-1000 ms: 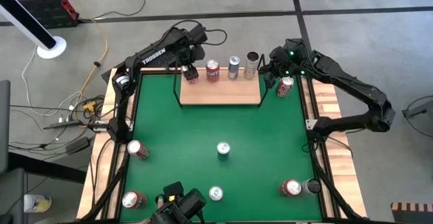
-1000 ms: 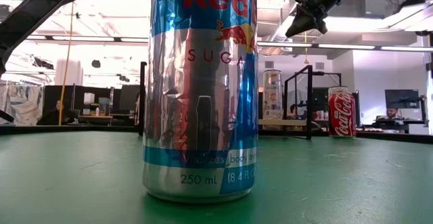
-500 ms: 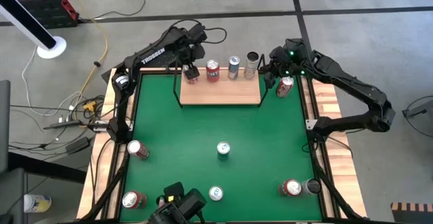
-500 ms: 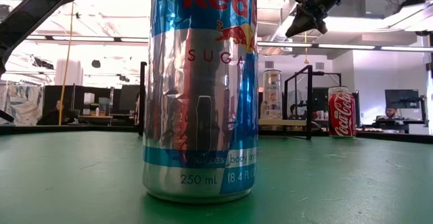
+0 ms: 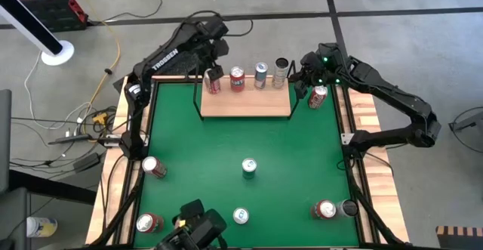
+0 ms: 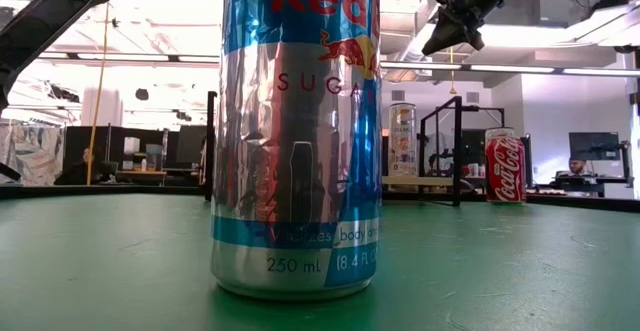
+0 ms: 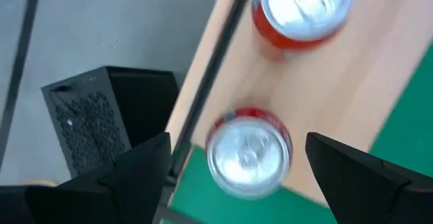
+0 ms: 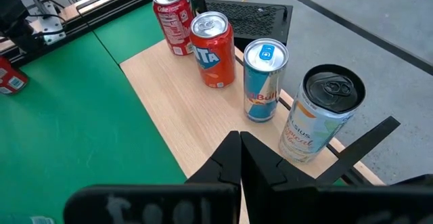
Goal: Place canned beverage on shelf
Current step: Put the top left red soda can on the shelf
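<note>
Four upright cans line the far edge of the shelf (image 5: 245, 103), a light-wood board with black wire ends at the far side of the green worktop (image 5: 226, 152): a red Coca-Cola can (image 8: 172, 18) at the left end, an orange-red can (image 8: 213, 51) whose label shows the letters "TA", a slim blue-and-silver Red Bull can (image 8: 264, 80) and a tall pale can with a black top (image 8: 321, 116) at the right end. The left gripper (image 7: 237, 166) hangs directly above the Coca-Cola can, its fingers (image 7: 125, 176) spread wide on either side and clear of it. The right gripper (image 8: 238, 163) sits just off the shelf's right end, its fingers pressed together with nothing between them, and a red can (image 5: 318, 97) stands upright on the worktop beside it. The near half of the shelf board is bare wood. Nearer than the shelf, more cans stand on the green, among them a Red Bull can (image 6: 297, 131) marked "250 mL" with the letters "SUGA" showing, and a Coca-Cola can (image 6: 505, 165) farther back.
</note>
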Robot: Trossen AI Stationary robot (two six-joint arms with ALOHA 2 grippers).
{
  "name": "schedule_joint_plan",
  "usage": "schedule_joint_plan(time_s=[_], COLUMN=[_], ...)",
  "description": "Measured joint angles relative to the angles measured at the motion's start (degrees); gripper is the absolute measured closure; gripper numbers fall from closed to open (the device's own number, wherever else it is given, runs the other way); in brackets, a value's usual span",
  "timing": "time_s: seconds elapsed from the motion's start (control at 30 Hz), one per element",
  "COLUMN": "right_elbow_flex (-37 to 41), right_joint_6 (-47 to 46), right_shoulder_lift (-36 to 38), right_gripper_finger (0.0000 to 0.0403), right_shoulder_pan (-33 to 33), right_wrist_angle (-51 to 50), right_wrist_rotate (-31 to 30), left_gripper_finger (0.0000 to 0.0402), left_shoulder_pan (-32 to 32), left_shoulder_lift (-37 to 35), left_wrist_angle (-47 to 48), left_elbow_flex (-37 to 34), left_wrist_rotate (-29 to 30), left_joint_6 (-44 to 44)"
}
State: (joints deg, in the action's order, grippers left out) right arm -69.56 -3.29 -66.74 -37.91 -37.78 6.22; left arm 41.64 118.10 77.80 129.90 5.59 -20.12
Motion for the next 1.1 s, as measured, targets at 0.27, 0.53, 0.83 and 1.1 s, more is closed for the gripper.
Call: schedule_joint_plan(time_s=[0.27, 0.53, 0.83, 1.1], right_elbow_flex=[0.00, 0.00, 0.00, 0.00], right_joint_6=[0.01, 0.33, 0.83, 1.71], right_shoulder_lift=[0.00, 0.00, 0.00, 0.00], right_gripper_finger=[0.0378, 0.0378, 0.0378, 0.0378], right_shoulder_pan=[0.00, 0.00, 0.00, 0.00], right_wrist_angle=[-0.22, -0.57, -0.62, -0.92], right_wrist_rotate=[0.35, 0.42, 0.44, 0.63], left_gripper_finger=[0.0090, 0.0096, 0.0096, 0.0096], left_shoulder_pan=[0.51, 1.12, 1.45, 1.60], left_shoulder_lift=[-0.02, -0.02, 0.02, 0.02], left_wrist_angle=[2.71, 0.97, -1.62, -0.86], left_elbow_flex=[-2.28, -6.21, -6.40, -6.40], left_wrist_rotate=[-0.70, -1.15, -1.62, -4.55], left_joint_6=[-9.13, -18.08, -21.37, -21.71])
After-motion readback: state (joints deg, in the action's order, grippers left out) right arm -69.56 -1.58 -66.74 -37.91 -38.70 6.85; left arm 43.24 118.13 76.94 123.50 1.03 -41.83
